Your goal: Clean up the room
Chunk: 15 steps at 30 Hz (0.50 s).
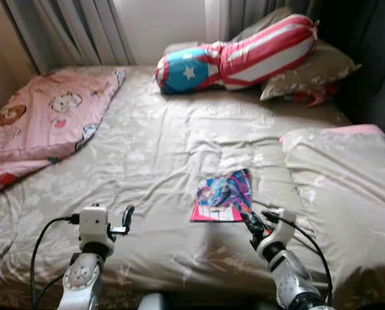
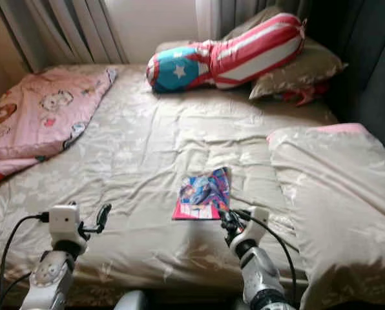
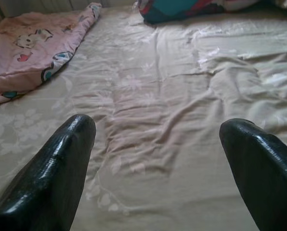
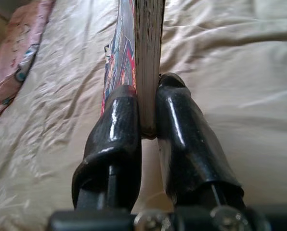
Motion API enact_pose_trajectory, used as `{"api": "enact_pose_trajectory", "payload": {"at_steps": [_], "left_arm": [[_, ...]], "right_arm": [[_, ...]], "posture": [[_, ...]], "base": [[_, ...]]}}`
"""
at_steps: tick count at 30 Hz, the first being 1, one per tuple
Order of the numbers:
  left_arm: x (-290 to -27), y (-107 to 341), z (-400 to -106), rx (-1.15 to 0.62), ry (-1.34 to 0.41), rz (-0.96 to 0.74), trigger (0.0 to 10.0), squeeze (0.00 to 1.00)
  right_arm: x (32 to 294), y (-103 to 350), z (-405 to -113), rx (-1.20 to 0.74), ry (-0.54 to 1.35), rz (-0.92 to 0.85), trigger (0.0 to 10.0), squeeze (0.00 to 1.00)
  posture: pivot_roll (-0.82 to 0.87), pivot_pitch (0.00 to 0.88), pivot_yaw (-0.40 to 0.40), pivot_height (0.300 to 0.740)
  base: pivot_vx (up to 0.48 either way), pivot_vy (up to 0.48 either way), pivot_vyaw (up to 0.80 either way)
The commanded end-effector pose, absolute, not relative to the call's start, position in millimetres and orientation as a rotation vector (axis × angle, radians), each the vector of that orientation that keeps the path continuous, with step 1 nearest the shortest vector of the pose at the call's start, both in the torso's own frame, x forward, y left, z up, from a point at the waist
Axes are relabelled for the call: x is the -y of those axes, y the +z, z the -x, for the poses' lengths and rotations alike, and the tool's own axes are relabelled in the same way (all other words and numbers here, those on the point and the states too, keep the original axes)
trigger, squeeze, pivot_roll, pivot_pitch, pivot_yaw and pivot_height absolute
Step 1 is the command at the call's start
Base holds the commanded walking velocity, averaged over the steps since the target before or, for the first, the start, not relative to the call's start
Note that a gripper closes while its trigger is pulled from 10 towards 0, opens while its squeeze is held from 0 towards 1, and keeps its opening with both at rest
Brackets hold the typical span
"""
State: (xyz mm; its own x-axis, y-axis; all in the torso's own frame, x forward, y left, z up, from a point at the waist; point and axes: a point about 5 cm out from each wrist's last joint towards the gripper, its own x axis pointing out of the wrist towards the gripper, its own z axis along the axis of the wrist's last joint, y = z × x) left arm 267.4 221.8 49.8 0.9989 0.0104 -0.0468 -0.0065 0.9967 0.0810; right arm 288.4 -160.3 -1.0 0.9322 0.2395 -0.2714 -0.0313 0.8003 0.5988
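Thin colourful book (image 1: 222, 195), pink-edged cover, is held up above the bed's (image 1: 147, 155) front part, one corner pinched by the right claw (image 4: 148, 108).

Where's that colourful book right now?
The book is held up above the beige sheet, its near edge pinched in the right claw.

Beige floral bedsheet (image 1: 147, 161), pink cartoon-print blanket (image 1: 44, 116), bolster (image 1: 238, 55) (red-white stripes, blue starred end), multicoloured book (image 1: 223, 196).
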Motion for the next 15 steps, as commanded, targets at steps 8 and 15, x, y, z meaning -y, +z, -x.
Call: {"api": "enact_pose_trajectory", "payload": {"at_steps": [8,15], "left_arm": [[-220.7,55.6,-264.0,-0.058,-0.053,-0.129,10.0,0.00],[-225.4,55.8,-252.4,-0.081,-0.068,-0.156,10.0,0.00]], "right_arm": [[165.0,-16.3,-274.2,-0.476,0.190,-0.653,10.0,0.00],[177.3,-24.2,-264.5,-0.540,0.178,-0.614,10.0,0.00]], "posture": [[0.04,0.115,0.069,0.642],[0.07,0.141,0.081,0.642]], "base": [[0.000,0.000,0.00],[0.000,0.000,0.00]]}}
